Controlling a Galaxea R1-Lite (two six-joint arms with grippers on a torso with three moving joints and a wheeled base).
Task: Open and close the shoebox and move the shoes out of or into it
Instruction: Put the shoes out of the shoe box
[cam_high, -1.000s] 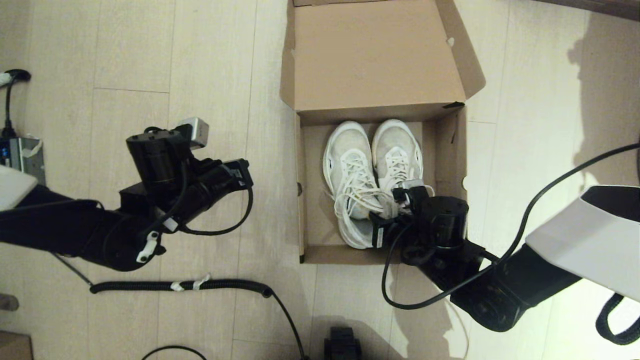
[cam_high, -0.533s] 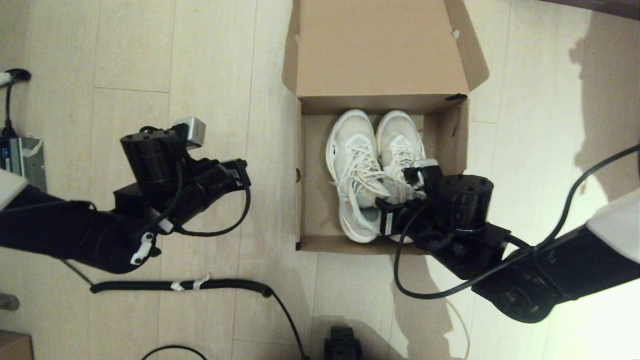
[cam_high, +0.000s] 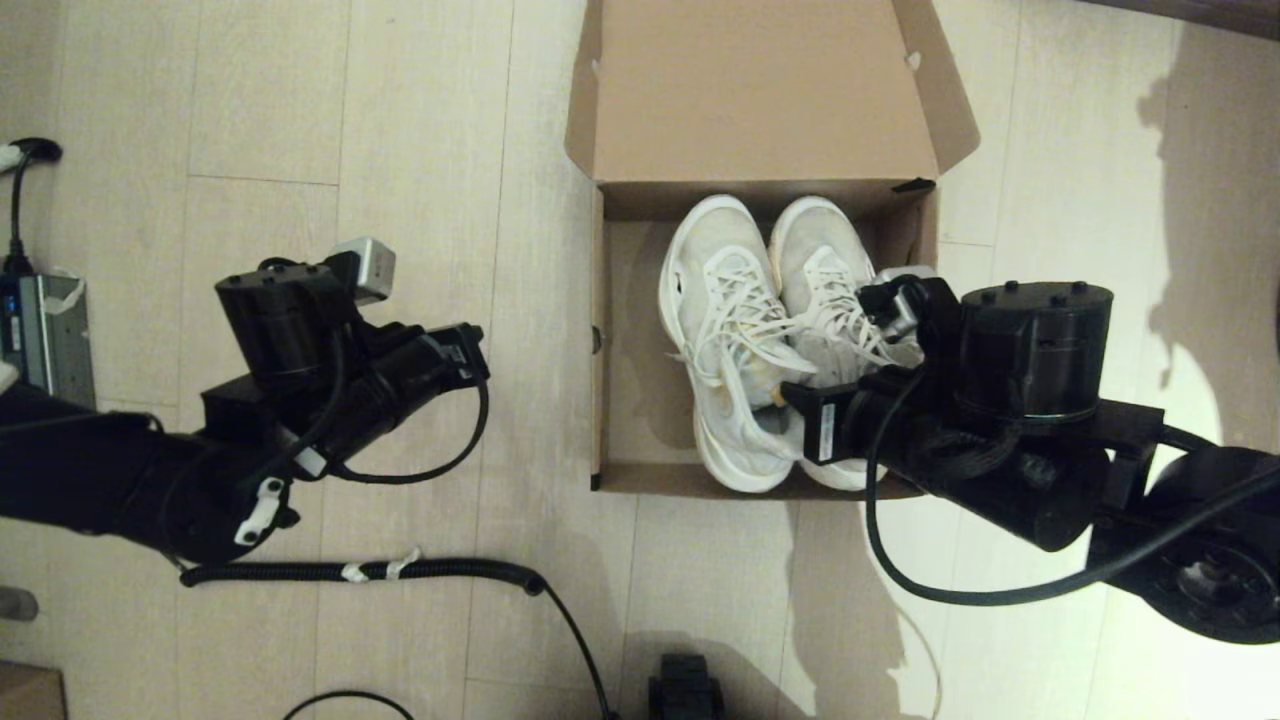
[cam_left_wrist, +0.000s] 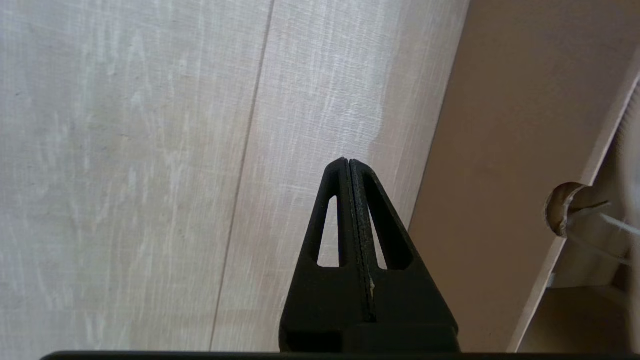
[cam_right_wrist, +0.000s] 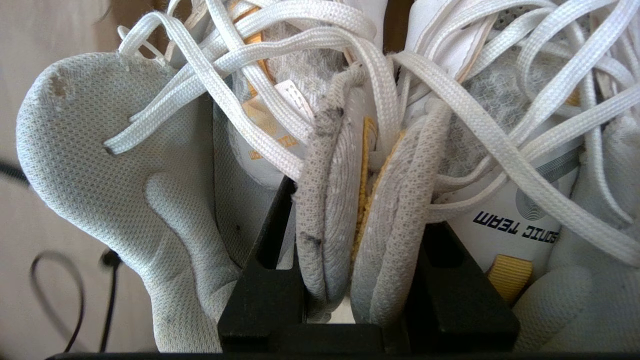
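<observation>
Now right gripper (cam_right_wrist: 350, 280) clamping both shoes' (cam_high: 770, 340) inner collars, above shoebox (cam_high: 600, 400)

A coiled black cable (cam_high: 400, 571) lies on the pale wooden floor (cam_high: 270, 100), near a grey power strip (cam_high: 45, 330).

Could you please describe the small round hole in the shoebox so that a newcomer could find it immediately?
Start at the open brown shoebox on the pale wooden floor, lid folded back. Follow the long wall on the robot's left, beside the shoes and nearest the left gripper. Halfway along sits the round hole, the only cut-out in that plain wall.
</observation>
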